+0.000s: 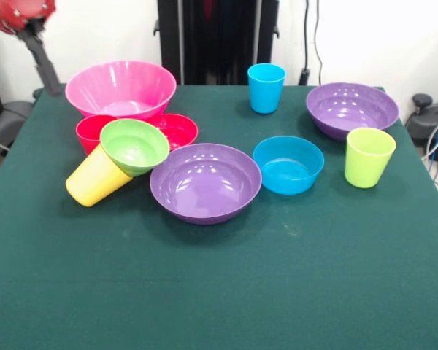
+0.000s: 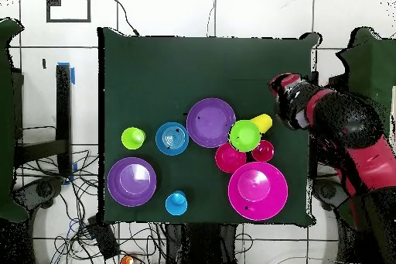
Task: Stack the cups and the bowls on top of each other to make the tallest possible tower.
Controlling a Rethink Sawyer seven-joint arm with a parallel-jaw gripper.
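A yellow cup [image 1: 93, 180] lies on its side at the table's left. A small green bowl [image 1: 135, 145] leans tilted on the cup. Behind them stand a red cup [image 1: 89, 131], a small red bowl [image 1: 177, 129] and the large pink bowl [image 1: 121, 87]. One purple bowl [image 1: 205, 182] sits mid-table, with the blue bowl [image 1: 288, 165] and lime green cup [image 1: 369, 157] to its right. A blue cup [image 1: 266, 87] and the second purple bowl [image 1: 352, 109] stand at the back right. The gripper [image 2: 280, 94] is beside the table's edge, near the yellow cup [image 2: 263, 124], holding nothing visible.
The red and black arm [image 2: 340, 121] reaches along the table's right side in the overhead view and shows at the top left of the front view [image 1: 18, 13]. The green cloth table [image 1: 219, 292] is bare along its near part. Cables lie on the floor around it.
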